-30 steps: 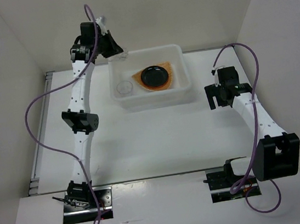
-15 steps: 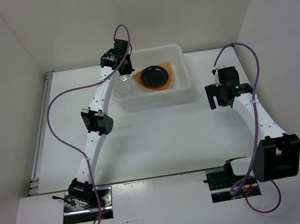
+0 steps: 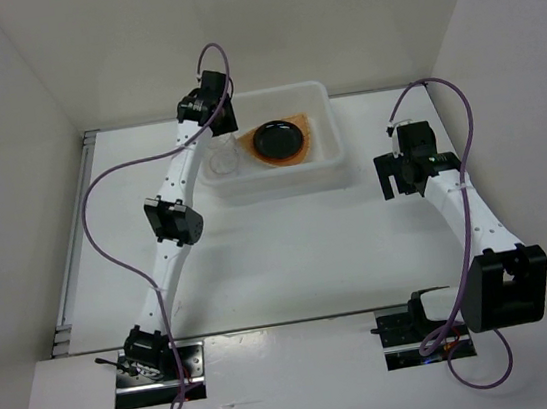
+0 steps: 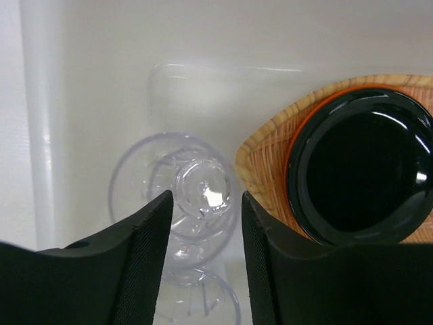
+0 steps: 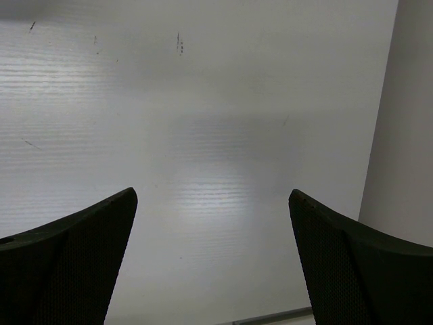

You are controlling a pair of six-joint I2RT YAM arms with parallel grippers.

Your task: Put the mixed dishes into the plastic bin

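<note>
In the plastic bin (image 3: 342, 147): black plate (image 4: 362, 166) on orange plate (image 4: 318, 105) on woven plate (image 4: 264, 159); clear cups (image 4: 199, 186) just beside. Left gripper (image 4: 206, 196) jaws straddle a cup, grip unclear. Right gripper (image 5: 213, 193) gapes wide, holding nothing, above table (image 5: 203, 101).

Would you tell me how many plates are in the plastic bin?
3, stacked in the plastic bin: tan woven plate lowest, orange plate on it with only its rim showing, black plate on top. Another beneath could be hidden.
</note>
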